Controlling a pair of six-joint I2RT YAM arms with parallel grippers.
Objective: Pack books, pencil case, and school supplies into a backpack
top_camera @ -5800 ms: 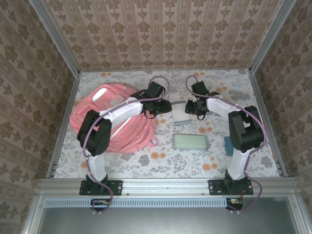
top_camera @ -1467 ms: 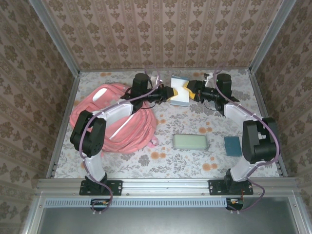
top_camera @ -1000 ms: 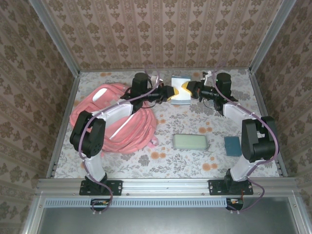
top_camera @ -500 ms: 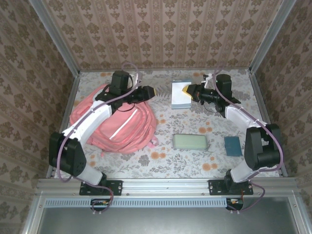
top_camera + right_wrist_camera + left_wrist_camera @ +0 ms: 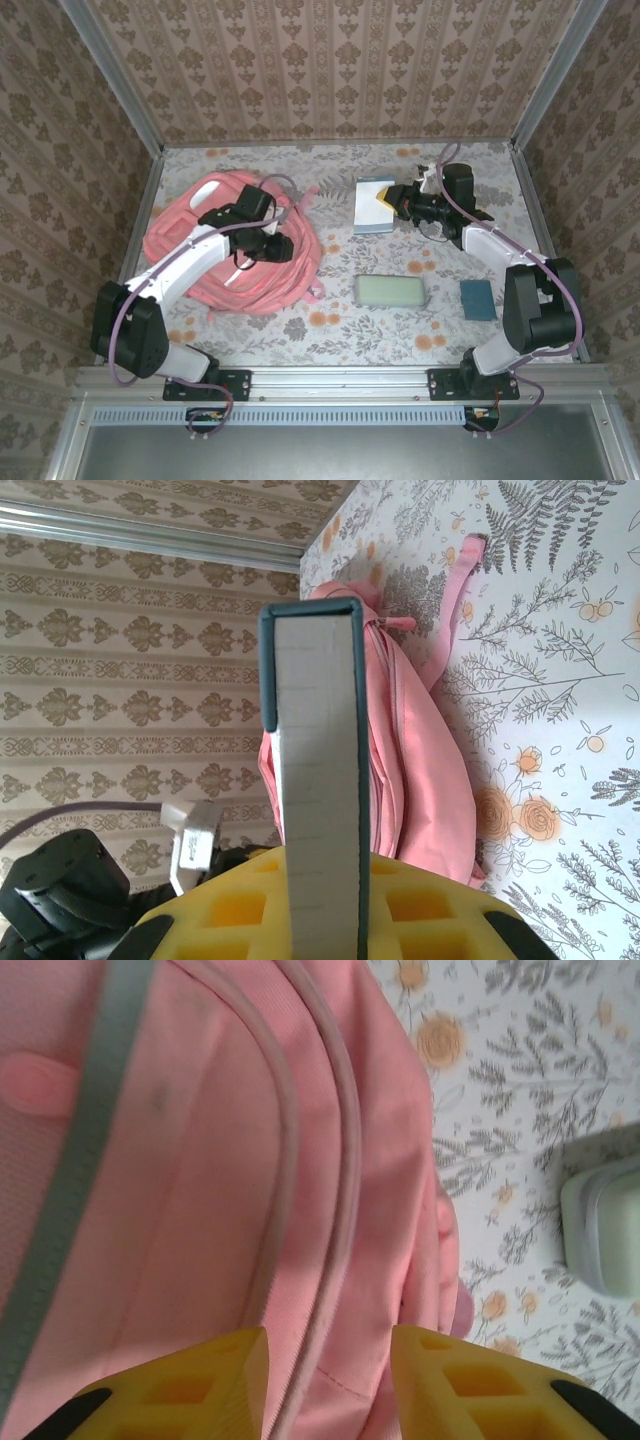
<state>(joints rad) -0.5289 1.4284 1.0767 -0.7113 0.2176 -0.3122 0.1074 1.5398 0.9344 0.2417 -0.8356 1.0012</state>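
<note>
The pink backpack (image 5: 175, 235) lies on the left of the table. My left gripper (image 5: 270, 246) hovers over its right half, open, its yellow fingers (image 5: 200, 1385) apart above the pink fabric (image 5: 200, 1160) and a zip seam. At the back centre my right gripper (image 5: 388, 203) is shut on a whitish-grey book with blue edges (image 5: 368, 208). In the right wrist view the book (image 5: 315, 730) stands edge-on in my right gripper (image 5: 322, 875), with the backpack (image 5: 410, 740) behind it. The mint-green pencil case (image 5: 390, 291) lies flat at centre front.
A small teal rectangular piece (image 5: 478, 299) lies to the right of the pencil case, near the right arm's base. The pencil case's end (image 5: 610, 1225) shows at the right edge of the left wrist view. Patterned walls enclose the flowered table (image 5: 340, 335).
My left gripper has let go of the book at the back centre and swung left and nearer, over the backpack. My right gripper has closed on the book and lifted it.
</note>
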